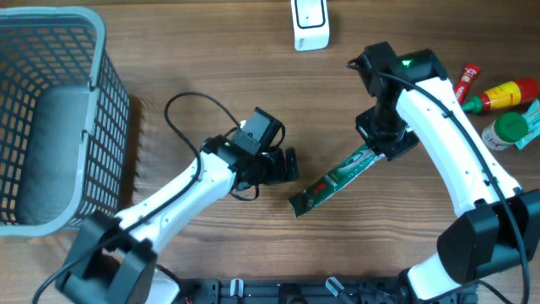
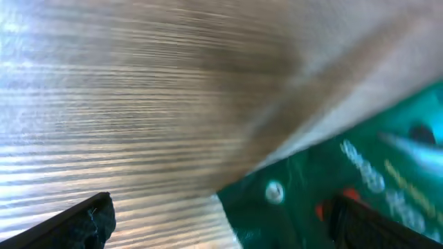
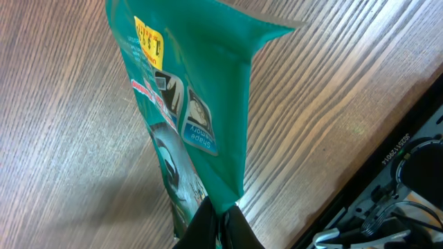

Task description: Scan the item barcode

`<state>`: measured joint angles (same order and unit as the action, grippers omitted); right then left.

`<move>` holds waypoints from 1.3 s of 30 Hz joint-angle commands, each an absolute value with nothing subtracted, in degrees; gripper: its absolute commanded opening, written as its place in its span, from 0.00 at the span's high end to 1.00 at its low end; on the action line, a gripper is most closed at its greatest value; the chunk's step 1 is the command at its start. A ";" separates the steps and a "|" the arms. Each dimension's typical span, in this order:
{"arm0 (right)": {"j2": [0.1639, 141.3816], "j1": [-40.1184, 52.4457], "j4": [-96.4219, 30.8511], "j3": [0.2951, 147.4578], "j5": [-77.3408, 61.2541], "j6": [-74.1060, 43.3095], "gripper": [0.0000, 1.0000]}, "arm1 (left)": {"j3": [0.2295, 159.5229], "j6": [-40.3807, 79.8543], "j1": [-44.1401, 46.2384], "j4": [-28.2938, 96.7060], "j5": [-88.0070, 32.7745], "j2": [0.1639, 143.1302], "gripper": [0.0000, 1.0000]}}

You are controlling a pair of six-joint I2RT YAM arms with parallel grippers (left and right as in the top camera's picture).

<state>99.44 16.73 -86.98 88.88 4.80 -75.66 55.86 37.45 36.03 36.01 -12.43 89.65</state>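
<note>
Green packet (image 1: 337, 177) mid-desk, twd front edge. Right fingers (image 3: 216, 223) pinch one end only; left fingers (image 1: 288, 165) wide, just beside. Thin grip: packet may slip/droop before reaching scanner (image 1: 310, 24).

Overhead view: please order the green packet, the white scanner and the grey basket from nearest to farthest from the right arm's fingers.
1. Packet: pinched in the right fingers, middle of the table.
2. Scanner: at the top edge, up and left of the fingers.
3. Basket: far left side.
</note>
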 commanded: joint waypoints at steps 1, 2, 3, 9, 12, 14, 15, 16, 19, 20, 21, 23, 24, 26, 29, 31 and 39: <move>100.86 16.36 -86.63 89.93 6.61 -77.08 0.95 | 55.90 24.32 38.26 36.47 -13.45 81.62 0.00; 101.67 15.81 -86.41 89.93 6.42 -76.95 0.95 | 55.90 23.22 39.57 36.25 -13.41 78.74 0.00; 102.32 15.33 -86.32 89.93 6.04 -76.36 0.95 | 55.90 22.63 40.66 36.01 -13.34 76.73 0.00; 105.97 14.06 -85.95 89.95 3.97 -74.72 0.95 | 55.86 13.21 56.07 34.92 -3.16 73.32 0.00; 105.97 14.06 -85.71 89.95 3.84 -73.25 0.95 | 55.86 9.43 58.33 34.89 0.01 77.56 0.00; 105.97 14.06 -85.67 89.95 3.09 -72.99 0.95 | 55.86 7.49 58.43 34.59 0.93 81.45 0.00; 105.97 14.06 -85.54 89.95 2.90 -72.60 0.95 | 55.86 7.40 58.37 34.02 1.69 82.85 0.00; 105.97 14.06 -85.47 89.95 2.66 -71.94 0.96 | 55.86 7.27 58.35 33.08 2.90 84.38 0.00; 105.97 14.06 -85.23 89.95 2.52 -71.90 0.95 | 55.86 6.17 58.35 28.21 4.89 87.85 0.00; 105.97 14.06 -85.25 89.95 2.52 -71.79 0.96 | 55.86 6.17 58.35 26.04 5.19 88.64 0.00; 105.97 14.06 -85.12 89.95 2.50 -70.70 0.95 | 55.86 6.20 58.35 23.77 6.24 89.06 0.00; 105.97 14.06 -85.17 89.95 2.50 -70.43 0.95 | 55.86 6.24 58.35 22.33 8.14 89.06 0.04; 105.97 14.06 -85.19 89.95 2.48 -70.39 0.96 | 55.86 6.24 58.35 21.98 8.80 89.06 0.07; 105.97 14.06 -85.62 89.95 2.48 -70.41 0.95 | 55.83 6.85 58.35 21.41 8.84 89.41 0.09; 105.97 14.06 -86.19 89.95 2.46 -70.43 0.95 | 55.81 7.05 58.35 19.62 8.34 91.66 0.07; 105.97 14.06 -86.21 89.95 2.48 -70.35 0.95 | 55.81 7.11 58.35 17.91 7.99 94.06 0.06; 105.97 14.06 -86.17 89.95 2.48 -68.95 0.95 | 55.83 8.03 58.35 19.62 8.01 95.48 0.70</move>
<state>105.45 14.00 -85.93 88.99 2.59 -69.63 55.70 7.66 58.19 18.94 7.49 95.15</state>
